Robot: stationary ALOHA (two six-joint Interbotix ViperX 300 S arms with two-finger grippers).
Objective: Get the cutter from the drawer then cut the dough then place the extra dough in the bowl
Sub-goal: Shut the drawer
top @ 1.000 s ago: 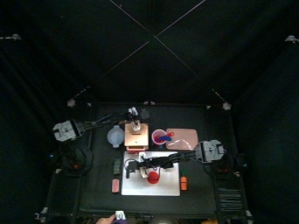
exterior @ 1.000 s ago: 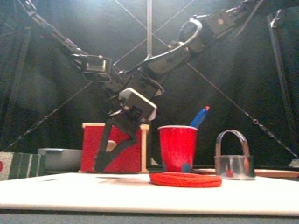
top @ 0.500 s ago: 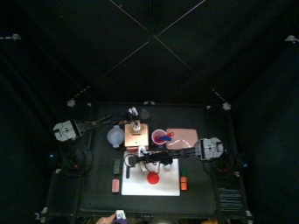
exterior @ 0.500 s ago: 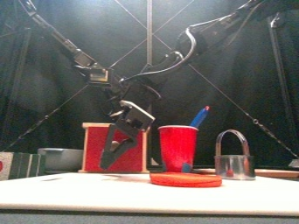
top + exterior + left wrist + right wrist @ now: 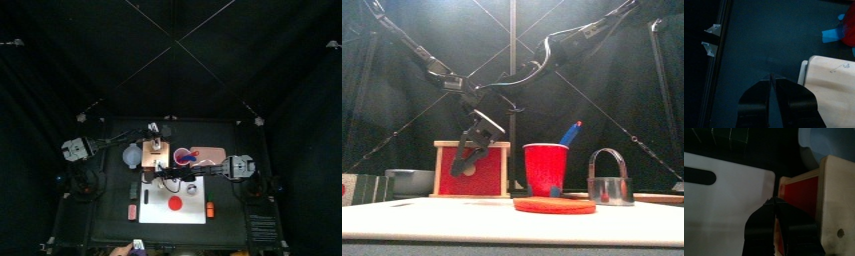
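The box (image 5: pixel 837 193) is pale bare wood, smooth and matt, and its drawer front (image 5: pixel 801 195) is painted a flat red. The cutter (image 5: pixel 611 180) is bright, shiny metal. The cup (image 5: pixel 547 168) looks like smooth red plastic with a slight gloss. The dough (image 5: pixel 555 205) is matt and soft-looking. The board (image 5: pixel 724 198) is smooth and white, probably plastic. The curtains (image 5: pixel 171 60) are matt black cloth.

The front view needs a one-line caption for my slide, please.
Right gripper, shut, by the red drawer front; dough and cutter sit nearby.
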